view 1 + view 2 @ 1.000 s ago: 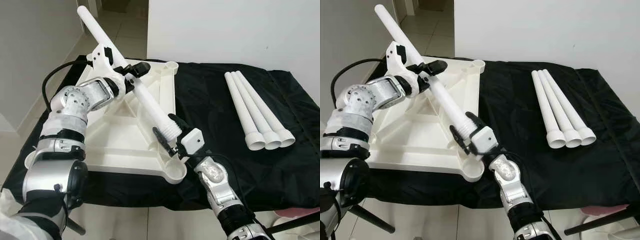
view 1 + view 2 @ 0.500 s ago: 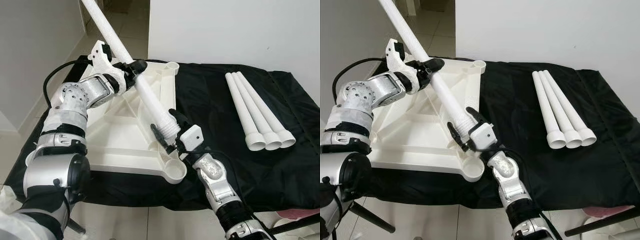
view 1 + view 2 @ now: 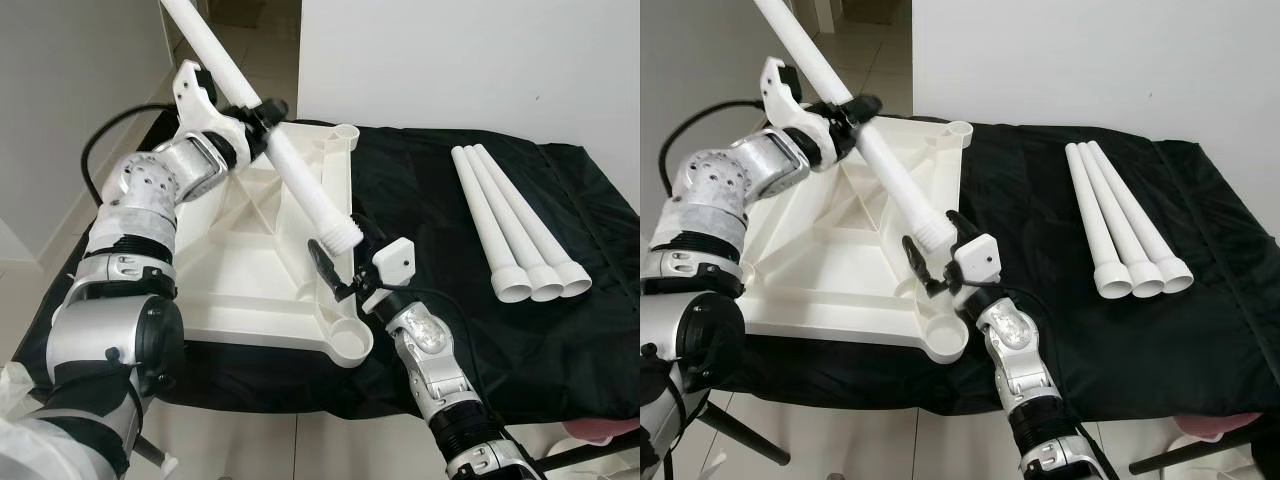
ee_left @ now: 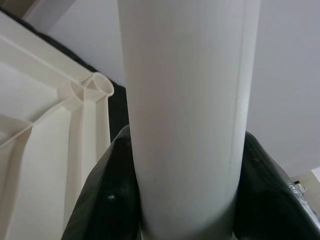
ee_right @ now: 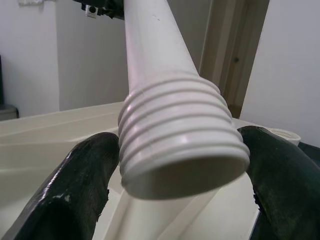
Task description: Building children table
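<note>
A long white table leg (image 3: 300,180) slants steeply up to the left over the upside-down white tabletop (image 3: 240,290). My left gripper (image 3: 265,112) is shut on the leg's upper half; its dark fingers (image 4: 107,200) hug the tube. The leg's threaded end (image 5: 180,145) hangs in the air above the tabletop, a little behind the near right corner socket (image 3: 350,343). My right gripper (image 3: 342,252) is open at that threaded end, one fingertip on each side. Another socket (image 3: 343,132) sits at the far right corner.
Three more white legs (image 3: 510,225) lie side by side on the black cloth (image 3: 450,330) to the right, flared ends toward me. The white wall runs behind the table. Tiled floor drops away on the left.
The leg has tilted steeper. Its threaded end has risen a little and my right gripper has barely moved. My left gripper moved up and back.
</note>
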Robot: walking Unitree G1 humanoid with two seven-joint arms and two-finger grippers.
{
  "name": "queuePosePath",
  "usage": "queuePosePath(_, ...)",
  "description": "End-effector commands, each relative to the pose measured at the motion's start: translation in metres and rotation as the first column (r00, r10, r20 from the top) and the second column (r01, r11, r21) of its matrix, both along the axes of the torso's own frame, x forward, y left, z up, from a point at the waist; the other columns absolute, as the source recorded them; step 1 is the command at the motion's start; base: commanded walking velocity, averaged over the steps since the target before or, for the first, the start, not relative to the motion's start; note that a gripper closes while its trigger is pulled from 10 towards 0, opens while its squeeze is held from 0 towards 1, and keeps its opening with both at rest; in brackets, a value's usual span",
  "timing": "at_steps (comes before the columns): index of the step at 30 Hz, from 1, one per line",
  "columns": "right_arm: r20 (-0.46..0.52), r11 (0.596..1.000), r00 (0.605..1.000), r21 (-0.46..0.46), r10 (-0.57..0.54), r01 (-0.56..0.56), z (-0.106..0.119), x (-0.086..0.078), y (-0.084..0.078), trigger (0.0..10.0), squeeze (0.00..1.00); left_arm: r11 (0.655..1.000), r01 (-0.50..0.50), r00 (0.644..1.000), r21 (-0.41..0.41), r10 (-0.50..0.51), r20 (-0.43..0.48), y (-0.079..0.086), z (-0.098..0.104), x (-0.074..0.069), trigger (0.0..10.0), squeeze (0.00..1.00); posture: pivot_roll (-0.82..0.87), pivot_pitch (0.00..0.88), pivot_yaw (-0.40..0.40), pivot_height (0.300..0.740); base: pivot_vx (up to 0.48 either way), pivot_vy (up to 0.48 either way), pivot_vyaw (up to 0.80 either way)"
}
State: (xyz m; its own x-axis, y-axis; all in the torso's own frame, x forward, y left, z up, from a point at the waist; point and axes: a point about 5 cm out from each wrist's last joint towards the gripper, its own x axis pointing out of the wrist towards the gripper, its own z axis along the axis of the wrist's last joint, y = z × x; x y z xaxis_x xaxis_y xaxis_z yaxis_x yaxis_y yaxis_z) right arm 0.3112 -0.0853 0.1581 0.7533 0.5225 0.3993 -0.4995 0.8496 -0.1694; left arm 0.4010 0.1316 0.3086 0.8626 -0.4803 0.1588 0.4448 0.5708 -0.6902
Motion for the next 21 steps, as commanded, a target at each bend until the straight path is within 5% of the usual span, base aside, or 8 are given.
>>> queuePosePath(1,-0.017,1.000,1.000,0.013,-0.006,0.006,-0.002,-0.001,-0.004,10.0,0.00,0.996,0.089,0.982,-0.021,-0.085,0.166,0.001,0.015,-0.006,10.0,0.00,-0.01,0.015,-0.020,0.740,0.000,0.000,0.00)
queuePosePath(9,-0.022,1.000,1.000,-0.019,-0.013,0.013,-0.003,-0.003,-0.008,10.0,0.00,0.998,-0.025,0.962,0.053,0.010,0.272,0.013,0.025,-0.011,10.0,0.00,-0.01,0.010,-0.026,0.740,0.000,0.000,0.00)
queuePosePath(12,-0.070,0.995,0.995,-0.076,-0.072,0.066,-0.001,0.003,-0.007,10.0,0.00,0.973,-0.177,0.917,0.150,0.107,0.385,0.016,0.032,-0.016,10.0,0.00,0.00,0.009,-0.032,0.740,0.000,0.000,0.00)
queuePosePath(15,-0.070,0.995,0.995,-0.076,-0.072,0.066,-0.001,0.003,-0.007,10.0,0.00,0.973,-0.177,0.917,0.150,0.107,0.385,0.016,0.032,-0.016,10.0,0.00,0.00,0.009,-0.032,0.740,0.000,0.000,0.00)
queuePosePath(16,-0.078,0.992,0.994,-0.104,-0.080,0.071,0.006,0.005,-0.003,10.0,0.00,0.953,-0.242,0.885,0.183,0.140,0.444,0.013,0.035,-0.021,10.0,0.00,0.00,0.006,-0.030,0.740,0.000,0.000,0.00)
queuePosePath(21,-0.073,0.991,0.994,-0.119,-0.076,0.067,0.017,0.008,0.003,10.0,0.00,0.924,-0.310,0.844,0.226,0.158,0.513,0.002,0.037,-0.028,10.0,0.00,0.00,0.003,-0.030,0.740,0.000,0.000,0.00)
